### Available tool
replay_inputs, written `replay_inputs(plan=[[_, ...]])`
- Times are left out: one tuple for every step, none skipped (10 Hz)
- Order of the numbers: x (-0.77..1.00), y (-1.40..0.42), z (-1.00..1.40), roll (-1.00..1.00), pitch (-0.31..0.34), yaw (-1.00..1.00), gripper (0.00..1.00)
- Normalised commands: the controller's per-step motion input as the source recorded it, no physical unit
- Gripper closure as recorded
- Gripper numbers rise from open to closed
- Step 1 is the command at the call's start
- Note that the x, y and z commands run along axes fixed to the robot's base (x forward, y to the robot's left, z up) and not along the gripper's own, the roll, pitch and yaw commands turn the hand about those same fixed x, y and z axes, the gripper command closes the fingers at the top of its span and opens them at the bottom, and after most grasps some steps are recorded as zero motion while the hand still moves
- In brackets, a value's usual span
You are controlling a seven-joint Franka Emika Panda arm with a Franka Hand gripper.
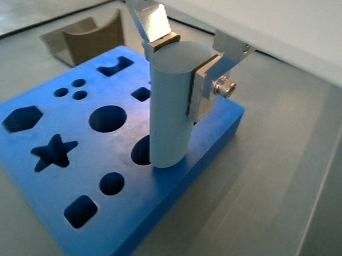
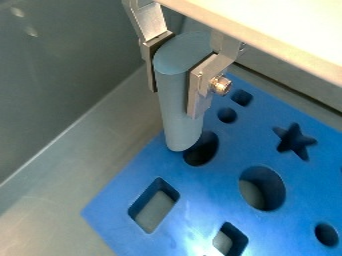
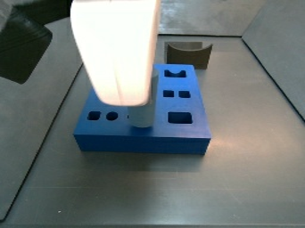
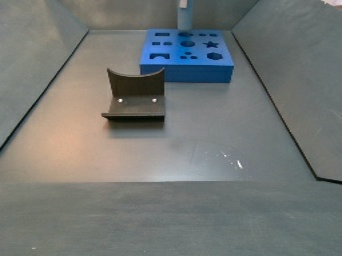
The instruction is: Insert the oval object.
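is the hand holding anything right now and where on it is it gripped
Yes. The hand is shut on the oval object, gripping its upper part between the silver fingers, lower end at a hole in the blue block.

The pincer [image 1: 181, 75] shows only in part: in both wrist views its upper body runs off the picture's edge, and the finger [image 2: 150, 28] on the far side of the oval object [image 1: 178, 105] is partly hidden behind the peg. In a side view a large blurred pale housing [image 3: 116, 49] covers the pincer and most of the oval object [image 3: 139, 116], leaving only the peg's lower end above the blue block [image 3: 143, 134]. Whether that end has entered a hole cannot be told. In a side view the oval object [image 4: 185, 18] is cut off at the top edge, too small to read, and the pincer is out of frame.
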Motion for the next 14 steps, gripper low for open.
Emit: replay_inputs(plan=[[-0.19,0.52,-0.14,-0.21,-0.130,-0.24,1.00],[-0.21,0.52,-0.13,-0.21,-0.130,-0.24,1.00],[-0.32,0.17,-0.26,-0.25,-0.184,-0.12,1.00],[-0.22,0.00,-0.25,-0.28,-0.127,0.00,1.00],[-0.01,-0.17,-0.26,-0.27,-0.107,0.00,1.00],[0.31,-0.21,-0.33,-0.10,0.000,0.00,1.00],[0.57,0.00,-0.33,0.00,0.077,0.02,1.00],[0.29,0.18,-0.27,0.08,0.061,0.00,1.00],[0.00,0.23,-0.23,0.01,0.000,0.00,1.00],[-0.18,0.17,-0.19,0.00,-0.059,0.00,1.00],[-0.25,0.09,-0.22,-0.04,-0.090,0.00,1.00],[-0.24,0.00,-0.22,-0.09,-0.096,0.04,1.00],[0.00,-0.11,-0.20,-0.17,-0.027,0.00,1.00],[0.28,-0.15,-0.22,-0.11,0.000,0.00,1.00]])
